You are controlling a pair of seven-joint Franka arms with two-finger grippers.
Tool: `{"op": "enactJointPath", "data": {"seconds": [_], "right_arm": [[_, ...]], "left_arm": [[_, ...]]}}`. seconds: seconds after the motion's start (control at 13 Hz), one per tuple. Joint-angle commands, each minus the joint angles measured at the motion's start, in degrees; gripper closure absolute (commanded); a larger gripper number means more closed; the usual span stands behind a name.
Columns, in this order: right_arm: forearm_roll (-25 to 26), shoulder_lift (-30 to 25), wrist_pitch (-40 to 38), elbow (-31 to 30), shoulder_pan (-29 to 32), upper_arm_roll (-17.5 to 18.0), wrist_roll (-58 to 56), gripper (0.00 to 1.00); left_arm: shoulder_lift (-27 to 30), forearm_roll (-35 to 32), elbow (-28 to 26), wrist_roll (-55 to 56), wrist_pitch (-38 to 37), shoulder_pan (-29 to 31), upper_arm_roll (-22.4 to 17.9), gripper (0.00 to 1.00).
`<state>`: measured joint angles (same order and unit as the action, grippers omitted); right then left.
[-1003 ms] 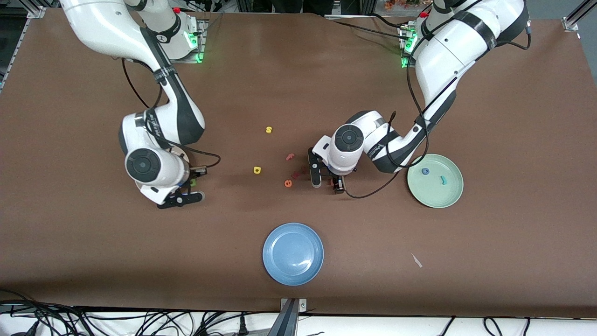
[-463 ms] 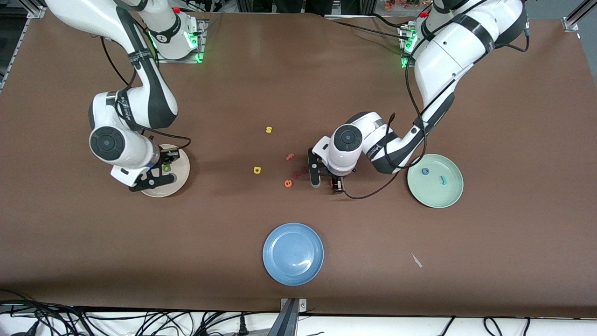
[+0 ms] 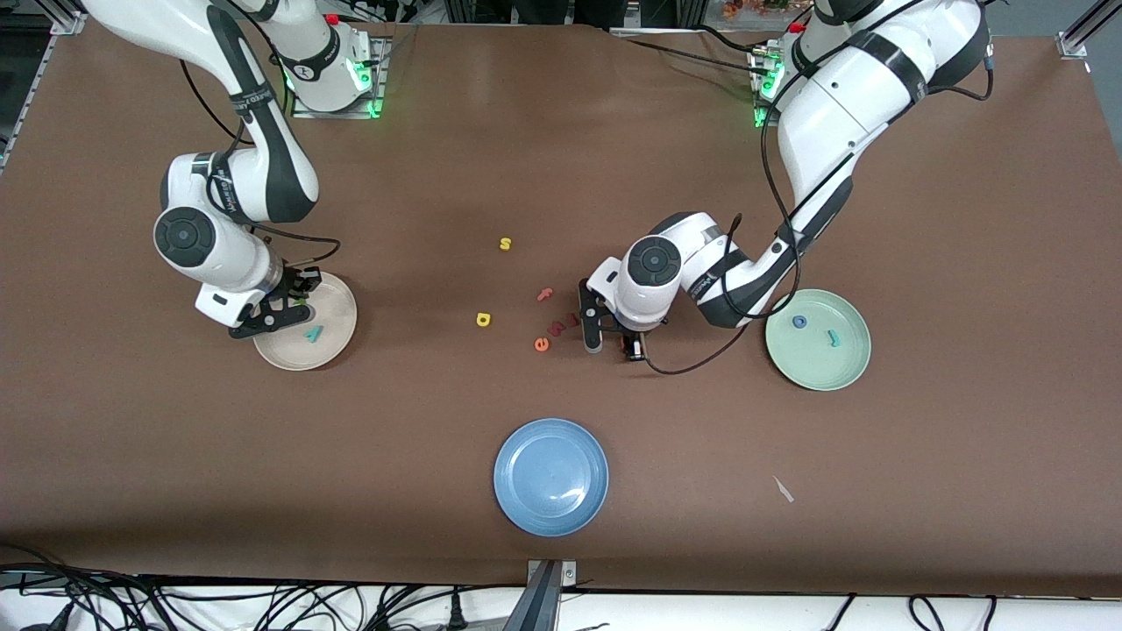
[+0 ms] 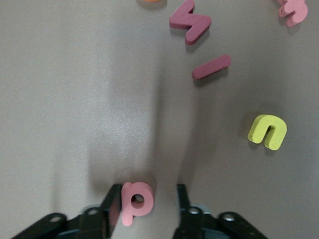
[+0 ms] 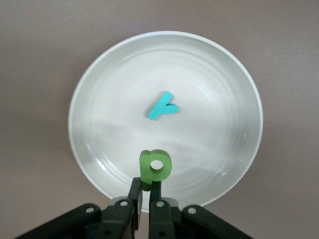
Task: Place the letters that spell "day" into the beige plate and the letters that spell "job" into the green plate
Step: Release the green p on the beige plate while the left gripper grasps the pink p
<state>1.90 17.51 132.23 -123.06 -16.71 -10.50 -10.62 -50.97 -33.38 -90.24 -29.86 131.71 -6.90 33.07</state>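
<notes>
Right gripper (image 5: 145,201): was clamped on the small green foam d/p letter (image 5: 154,168), held over the round cream-beige plate (image 3: 337,342); the letter's ring end was seen up and away from the fingertips, its stem pinched between them.
Beige plate contents: the small teal foam y (image 5: 161,106) was seen lying flat near the plate's middle, just ahead of the held green letter.
Key relation, right side: the plate lay straight below the held letter; judged that only a release was needed.
Left gripper (image 4: 145,209): was low on the brown table (image 3: 561,175), jaws part-way in around the small pinkish-red foam b/p letter (image 4: 133,200); one finger (image 4: 112,206) was touching the letter, the other (image 4: 182,201) stood apart from it, so no full grip was shown yet.
Pink letter axis: its stem ran along the fingers, with the ring end toward the free finger.
Green plate: the round pale mint-green plate (image 3: 846,372) lay toward the left arm's end of the table from the left gripper, holding the blue ring o (image 3: 799,322) and the teal hooked j (image 3: 831,337).
Yellow a (image 3: 483,320): was still on the table, between the two grippers.
Judged progress: b and a were left to place; d was about to be dropped.
</notes>
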Motion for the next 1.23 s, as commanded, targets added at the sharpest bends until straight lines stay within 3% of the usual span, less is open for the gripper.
{"op": "enactJointPath", "data": {"seconds": [0.0, 0.08, 0.39, 0.46, 0.54, 0.62, 0.85, 1.16], "right_arm": [[-0.7, 0.6, 4.0, -2.0, -0.2, -0.3, -1.7, 1.00], [-0.8, 1.5, 4.9, -1.9, -0.3, -0.3, -1.5, 1.00], [-0.9, 3.6, 5.8, -1.5, -0.2, -0.3, -0.7, 0.98], [-1.5, 4.1, 5.8, -1.1, -0.2, -0.3, -0.6, 0.69], [-3.6, 4.2, 5.5, -0.8, -0.2, -0.2, -0.7, 0.14], [-4.9, 3.6, 5.1, -0.8, -0.3, -0.1, -0.7, 0.00], [-5.0, 2.2, 4.1, -0.6, -0.3, 0.2, 0.7, 0.00], [-5.0, 1.7, 4.0, -0.6, -0.4, 5.2, 11.7, 0.00]], "left_arm": [[-0.5, -1.8, 0.9, -0.5, 0.2, -0.4, -0.2, 0.96], [-0.5, -1.8, 0.9, -0.6, 0.2, -0.4, -0.2, 1.00], [-0.2, -1.8, 0.9, -0.5, 0.1, -0.3, -0.2, 1.00], [0.1, -1.7, 0.9, -0.4, -0.1, -0.3, -0.1, 1.00], [0.3, -1.7, 0.9, -0.3, -0.6, -0.3, 0.0, 1.00], [0.8, -1.6, 0.9, -0.1, -0.7, -0.3, 0.0, 1.00], [1.9, -0.5, 0.9, 0.4, -2.6, 0.2, 0.4, 1.00], [4.3, -0.5, 1.0, 5.7, -7.0, 0.9, 1.8, 1.00]]}}
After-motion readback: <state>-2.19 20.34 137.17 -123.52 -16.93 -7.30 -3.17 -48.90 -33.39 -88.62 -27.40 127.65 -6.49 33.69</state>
